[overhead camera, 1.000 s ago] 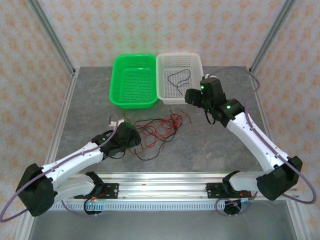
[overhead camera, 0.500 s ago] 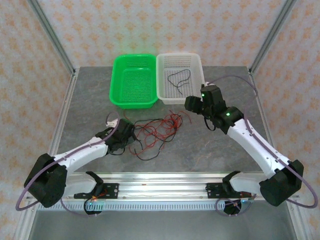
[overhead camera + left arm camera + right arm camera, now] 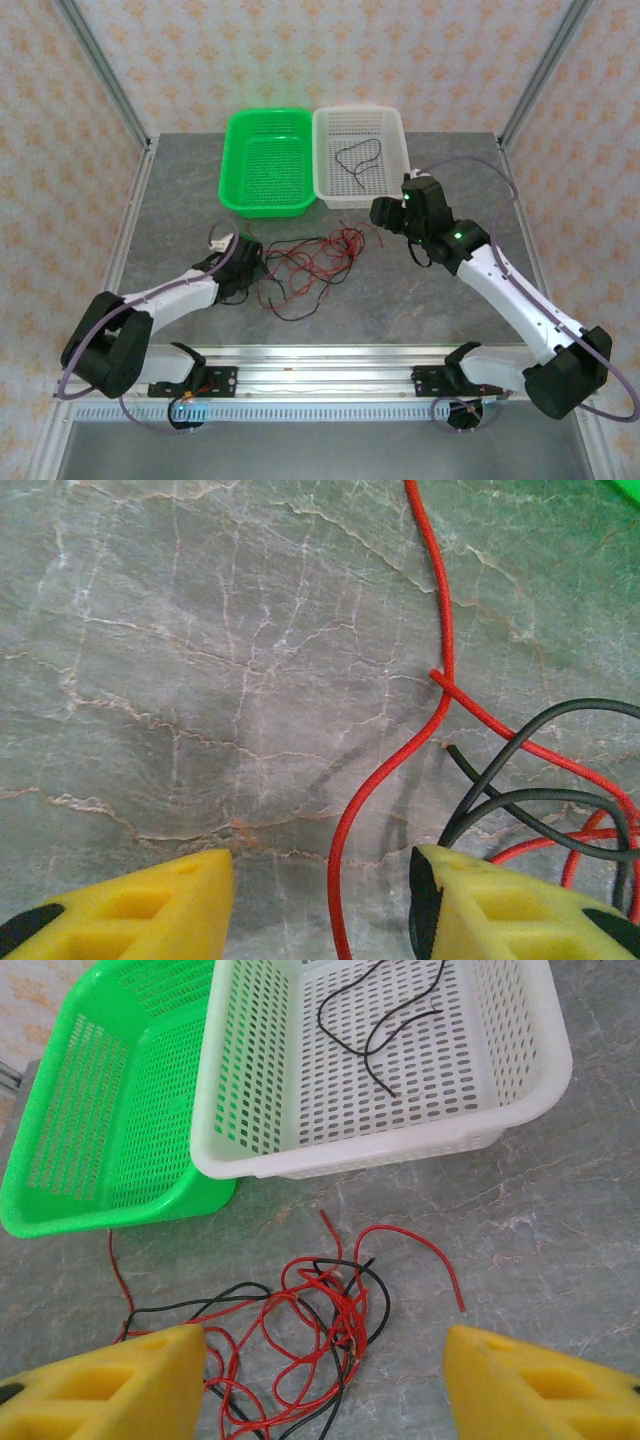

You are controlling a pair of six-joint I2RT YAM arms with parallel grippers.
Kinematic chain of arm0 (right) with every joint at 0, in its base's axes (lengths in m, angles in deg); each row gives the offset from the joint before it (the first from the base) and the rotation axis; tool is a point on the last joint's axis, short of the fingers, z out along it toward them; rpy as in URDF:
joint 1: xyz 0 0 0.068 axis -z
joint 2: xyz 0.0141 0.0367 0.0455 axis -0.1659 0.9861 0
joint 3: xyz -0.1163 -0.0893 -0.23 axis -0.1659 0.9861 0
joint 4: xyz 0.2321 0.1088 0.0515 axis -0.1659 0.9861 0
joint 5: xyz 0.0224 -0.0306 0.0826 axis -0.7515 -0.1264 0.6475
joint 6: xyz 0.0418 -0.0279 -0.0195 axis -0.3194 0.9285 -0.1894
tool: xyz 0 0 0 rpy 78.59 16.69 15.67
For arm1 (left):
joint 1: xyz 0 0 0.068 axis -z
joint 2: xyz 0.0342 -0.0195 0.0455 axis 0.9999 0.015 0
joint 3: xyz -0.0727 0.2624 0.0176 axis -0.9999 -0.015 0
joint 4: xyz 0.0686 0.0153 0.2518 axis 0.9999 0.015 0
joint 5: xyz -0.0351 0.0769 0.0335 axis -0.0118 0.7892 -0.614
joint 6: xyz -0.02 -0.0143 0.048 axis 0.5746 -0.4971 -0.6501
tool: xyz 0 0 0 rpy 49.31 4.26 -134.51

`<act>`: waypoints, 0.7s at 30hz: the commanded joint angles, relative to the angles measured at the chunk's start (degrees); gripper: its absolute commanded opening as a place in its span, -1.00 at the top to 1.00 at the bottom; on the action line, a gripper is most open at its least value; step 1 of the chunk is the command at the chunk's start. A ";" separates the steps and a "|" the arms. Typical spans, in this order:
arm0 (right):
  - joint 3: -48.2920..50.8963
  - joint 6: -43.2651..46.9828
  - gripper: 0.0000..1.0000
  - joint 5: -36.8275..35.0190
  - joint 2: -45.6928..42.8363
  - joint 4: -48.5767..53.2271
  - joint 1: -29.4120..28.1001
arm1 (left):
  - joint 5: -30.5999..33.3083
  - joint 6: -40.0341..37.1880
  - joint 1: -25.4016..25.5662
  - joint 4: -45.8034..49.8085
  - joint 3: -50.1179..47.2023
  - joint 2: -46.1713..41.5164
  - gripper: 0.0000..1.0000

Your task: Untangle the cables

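Observation:
The cables [image 3: 312, 265] lie in a loose red and black tangle on the grey table. My left gripper [image 3: 256, 268] is low at the tangle's left edge. In the left wrist view it [image 3: 320, 905] is open, its yellow fingers [image 3: 150, 905] on either side of one red cable [image 3: 336, 859] without touching it. Black cables [image 3: 464, 819] curl by the right finger. My right gripper [image 3: 380, 213] hovers open, up and to the right of the tangle [image 3: 341, 1311]. One black cable [image 3: 400, 1015] lies apart in the white basket [image 3: 390, 1155].
A green basket [image 3: 265, 160] stands beside the white basket [image 3: 392, 130] at the back of the table. A metal rail [image 3: 320, 362] runs along the near edge. Bare stone surface [image 3: 430, 300] lies to the tangle's right.
My right gripper has barely moved and is still beside the white basket. My left arm has swung and brought its gripper slightly farther along the tangle's left edge.

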 commanded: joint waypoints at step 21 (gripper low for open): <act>11.17 -9.37 -0.20 3.11 2.79 -11.68 -9.63 | -2.22 -9.40 -0.32 -4.14 5.65 -0.10 1.00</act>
